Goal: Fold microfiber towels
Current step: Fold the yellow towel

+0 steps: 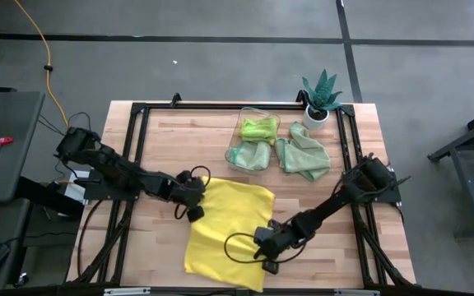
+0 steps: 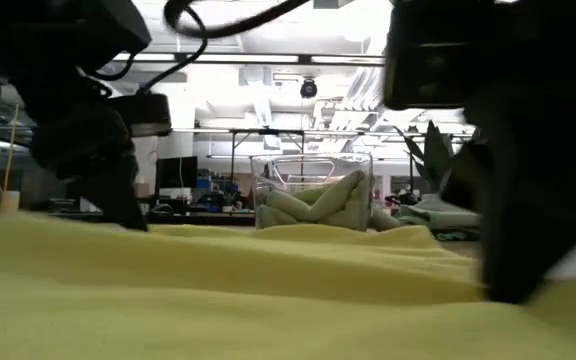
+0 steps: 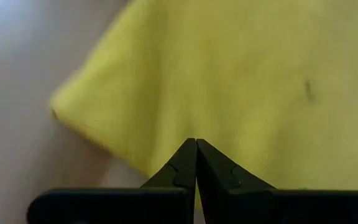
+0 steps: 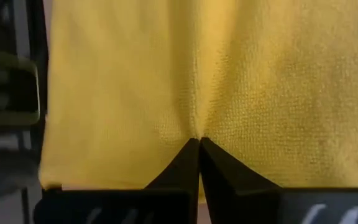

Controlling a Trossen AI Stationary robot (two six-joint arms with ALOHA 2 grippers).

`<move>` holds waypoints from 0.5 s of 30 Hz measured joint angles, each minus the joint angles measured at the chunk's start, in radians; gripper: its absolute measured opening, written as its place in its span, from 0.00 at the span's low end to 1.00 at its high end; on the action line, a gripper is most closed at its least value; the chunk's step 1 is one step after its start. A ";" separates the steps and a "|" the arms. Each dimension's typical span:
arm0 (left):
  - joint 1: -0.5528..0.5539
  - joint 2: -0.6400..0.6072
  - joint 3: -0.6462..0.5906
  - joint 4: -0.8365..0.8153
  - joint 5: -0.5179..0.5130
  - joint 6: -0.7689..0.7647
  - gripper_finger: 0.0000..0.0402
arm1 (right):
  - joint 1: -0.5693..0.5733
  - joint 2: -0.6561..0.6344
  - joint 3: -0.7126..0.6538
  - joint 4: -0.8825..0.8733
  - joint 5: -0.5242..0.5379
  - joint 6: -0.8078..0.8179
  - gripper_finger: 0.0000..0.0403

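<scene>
A: Where does the yellow towel sit?

B: At six o'clock on the table, spread fairly flat; its far edge points to twelve, its near edge hangs close to the table's front; the other towels are up at one o'clock, a lime green towel and a mint one in the clear bin, another pale green towel heaped just beside it, near the potted plant.

A: And the grippers?

B: The left gripper is at the cloth's nine o'clock edge, fingers pressed together; from its wrist view the tips meet over the yellow edge, but I cannot tell whether any fabric is actually caught. The right gripper is at the four o'clock corner; its fingers have pinched shut on the yellow towel, with a small pucker of cloth gathered at the tips.

A: What might go wrong?

B: I'd judge the pinch on the right to be thin; if it holds only a few fibres, the corner could slip free on the lift, and the fold would collapse. If the left holds nothing, one side would rise alone; the cloth would drag and twist rather than fold square. Also, the near edge is close to the table's front; a careless pull toward six could slide the towel off.
</scene>
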 joint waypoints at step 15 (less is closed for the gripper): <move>-0.096 -0.086 -0.014 0.065 -0.063 -0.100 0.00 | -0.025 -0.188 -0.007 -0.232 0.086 -0.144 0.02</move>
